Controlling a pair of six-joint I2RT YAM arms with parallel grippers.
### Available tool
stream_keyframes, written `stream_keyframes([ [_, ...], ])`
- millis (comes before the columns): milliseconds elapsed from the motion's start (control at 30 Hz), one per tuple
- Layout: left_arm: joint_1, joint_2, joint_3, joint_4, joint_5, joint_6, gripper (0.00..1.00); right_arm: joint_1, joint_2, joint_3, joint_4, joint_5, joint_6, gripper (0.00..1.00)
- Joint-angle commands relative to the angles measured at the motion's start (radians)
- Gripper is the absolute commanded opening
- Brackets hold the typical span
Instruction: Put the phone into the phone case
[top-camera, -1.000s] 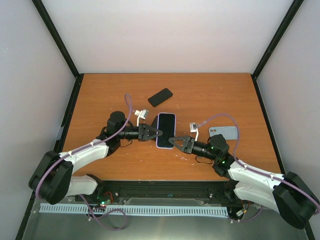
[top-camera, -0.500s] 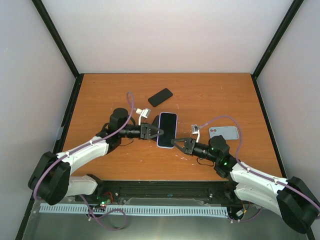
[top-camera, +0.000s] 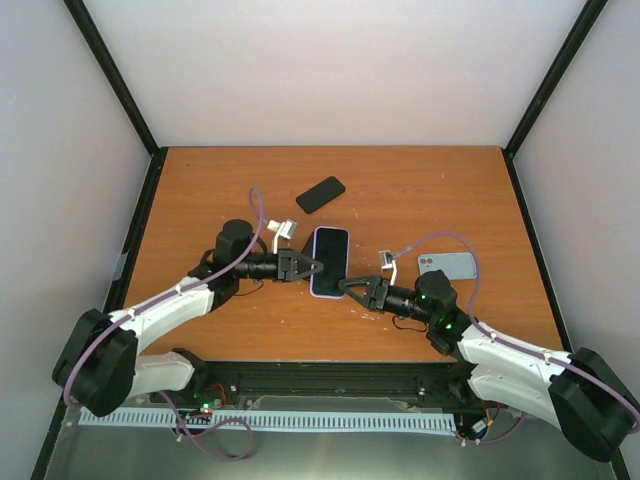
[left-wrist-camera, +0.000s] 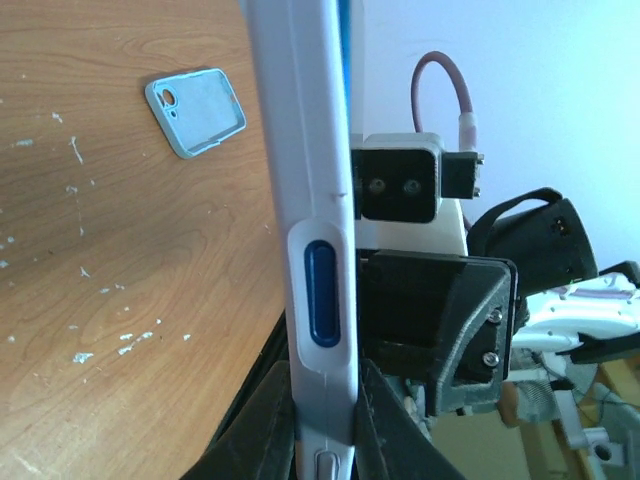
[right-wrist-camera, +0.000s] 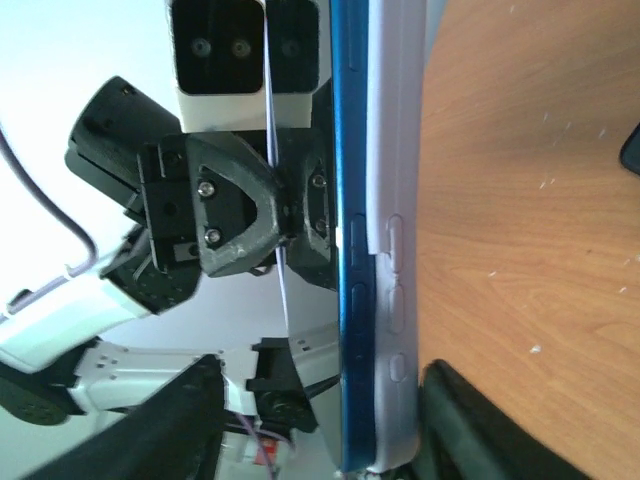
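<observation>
Pinching the left long edge of the lavender phone case (left-wrist-camera: 300, 150), the left gripper (top-camera: 312, 266) has its jaws closed tight on that case, with the blue phone (top-camera: 330, 262) lying in it screen up. From above, phone and case lie together near the middle of the table (top-camera: 200, 200), long axis running from the near edge toward the far edge. The left wrist view shows the case wall edge-on, with a blue side button set into it and the phone's blue side showing just beyond the wall's lip. Whether the phone is fully seated cannot be told, nor whether the case rests on the wood or hangs just above it. The right gripper (top-camera: 350, 286) is at the case's near right corner, jaws partly apart and straddling the edge. In the right wrist view one of its fingers (right-wrist-camera: 480, 430) sits against the case side and the other stands off from the phone. A black phone (top-camera: 320, 194) lies flat closer to the far edge, well apart from both grippers. A pale blue case (top-camera: 447, 265) lies toward the right edge, camera cutout at its left end.
</observation>
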Motion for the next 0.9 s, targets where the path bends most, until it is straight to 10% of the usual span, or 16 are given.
stream_keyframes([
  [0,0.017,-0.032,-0.031,0.176,0.003,-0.108,0.06,0.012,0.024,0.026,0.166,-0.088,-0.002,0.56],
  [267,0.017,-0.050,-0.016,0.210,0.015,-0.160,0.06,0.024,0.064,0.020,0.203,-0.079,0.004,0.50],
  [500,0.017,-0.061,0.017,0.033,-0.096,-0.023,0.07,0.026,0.033,0.023,0.137,-0.052,0.017,0.03],
  [867,0.017,-0.055,0.068,-0.120,-0.106,0.106,0.07,0.027,-0.034,0.056,-0.018,-0.012,-0.011,0.14],
])
